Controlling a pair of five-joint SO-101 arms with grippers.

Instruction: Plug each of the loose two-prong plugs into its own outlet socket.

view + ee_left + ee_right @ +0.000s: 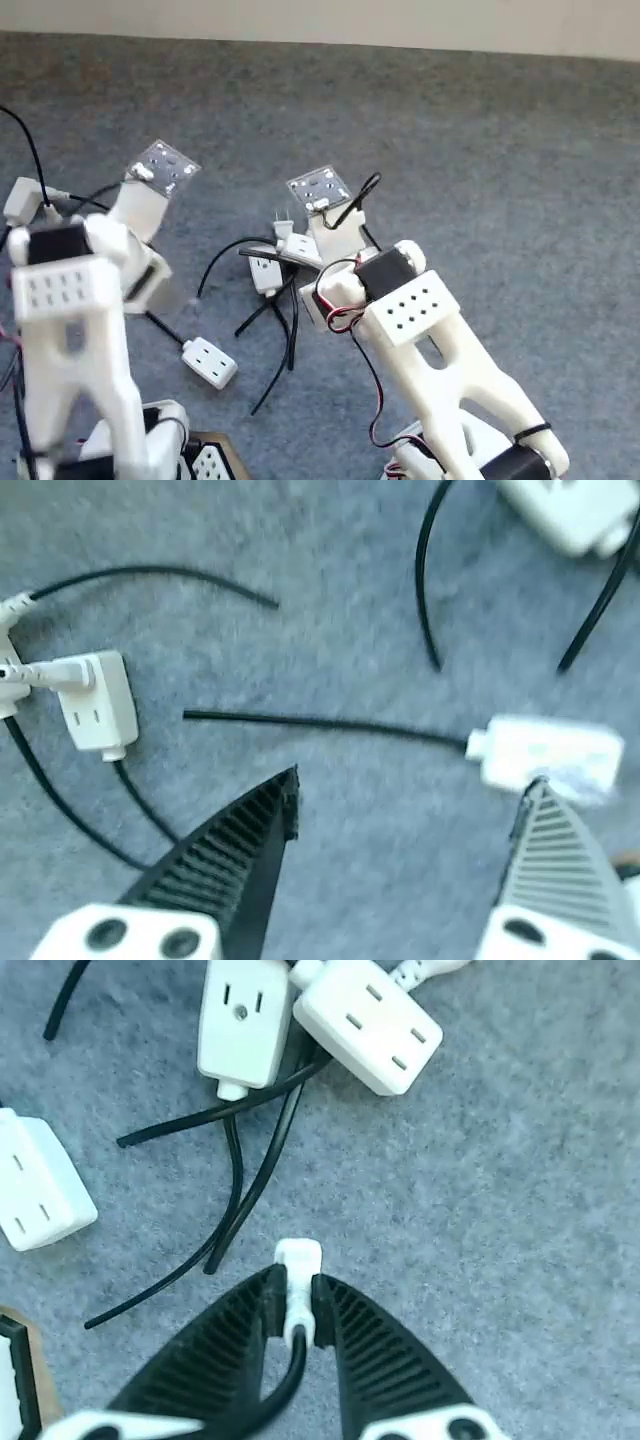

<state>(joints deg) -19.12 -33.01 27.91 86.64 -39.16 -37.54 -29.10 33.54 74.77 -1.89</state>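
1. High view: the grey carpeted table [500,150] is shared by both arms, with white outlet blocks and black cords [290,330] strewn between them.
2. The right gripper [297,1288] is clamped on a white two-prong plug [298,1256]. The plug is held over the carpet, apart from every socket, and its cord is looped back between the fingers.
3. The left gripper [412,780] is spread wide and nothing is held. A white corded block [545,752] lies just beside one fingertip; whether it is a plug or an outlet cannot be told.
4. In the right wrist view a front outlet [245,1020], a slotted outlet [370,1025] just beside it and a side outlet [35,1185] are seen. Every slot on their visible faces is vacant.
5. In the left wrist view a small outlet [98,702] is met at its end by a second white plug [50,672], which appears to be seated.
6. One pairing is therefore judged as probably made. The held plug is not yet inserted, so the task is judged to be no further than its middle, with an alignment and a push into a free socket left to do.
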